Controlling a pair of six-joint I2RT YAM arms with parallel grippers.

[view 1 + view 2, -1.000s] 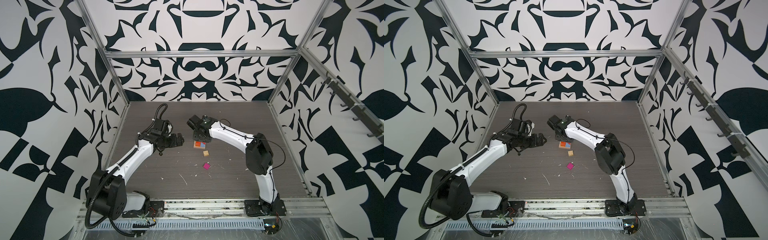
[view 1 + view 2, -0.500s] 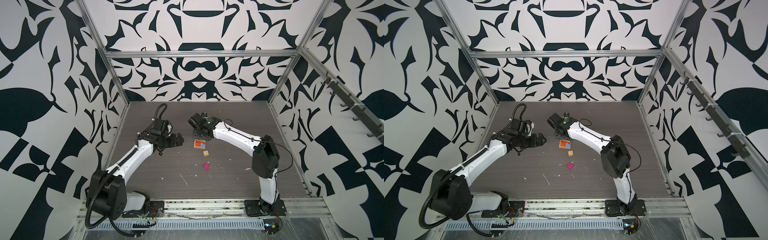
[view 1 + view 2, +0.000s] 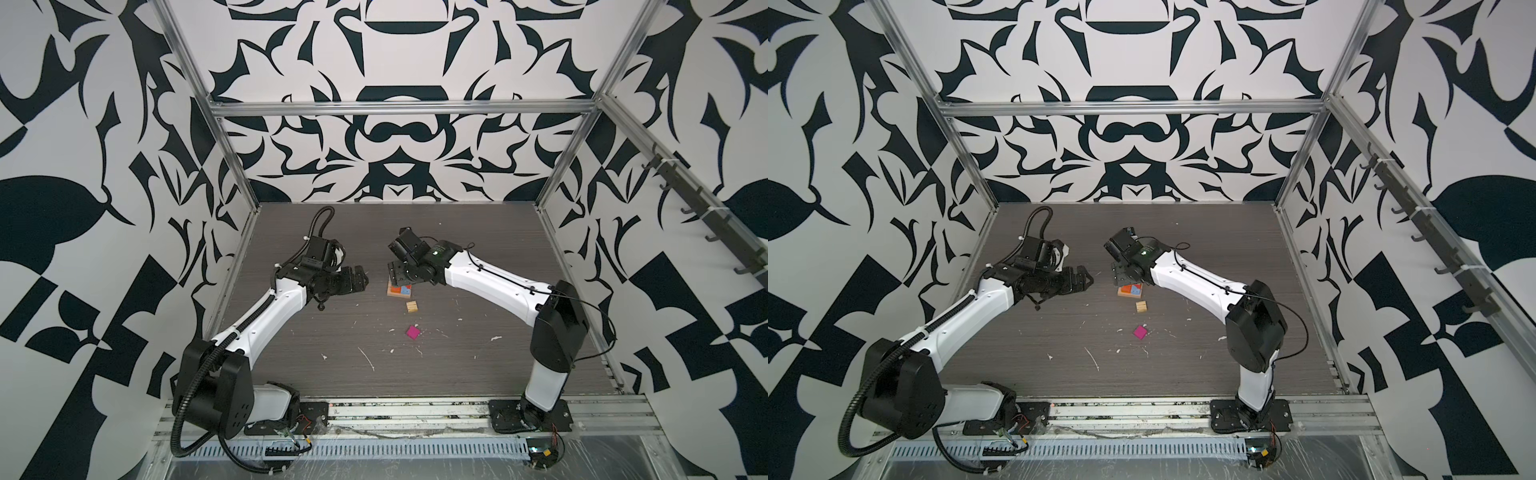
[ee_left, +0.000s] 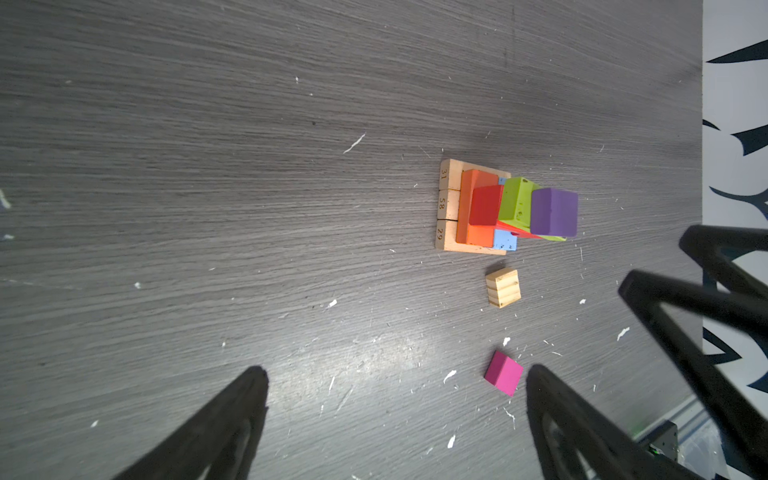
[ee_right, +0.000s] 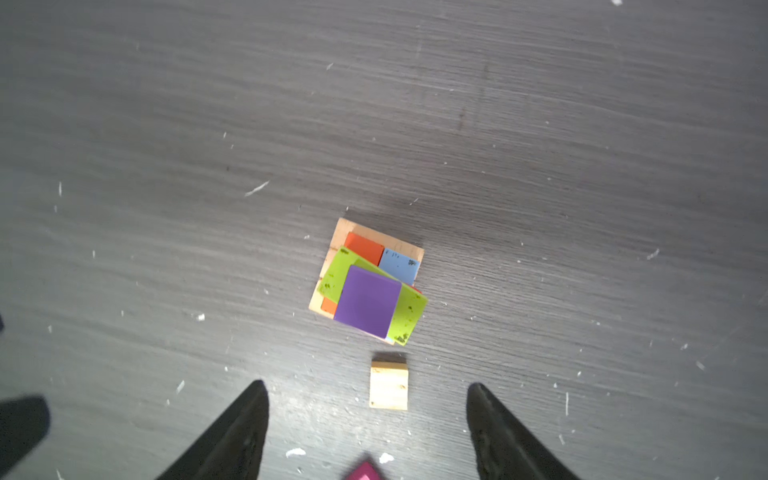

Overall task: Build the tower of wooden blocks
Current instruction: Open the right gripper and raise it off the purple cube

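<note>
Legend, from my left wrist camera: the wood block tower (image 4: 505,208) rests on three plain wooden base blocks laid side by side. Each carries a dark two-digit number on its end face. The end block (image 4: 451,174) reads "31", the middle block (image 4: 449,203) reads "58", and the third block (image 4: 446,236) reads "29". The digits lie sideways in this view. Dark specks on the green block (image 4: 515,199) and the blue block (image 4: 505,241) are too small for me to read.
</note>
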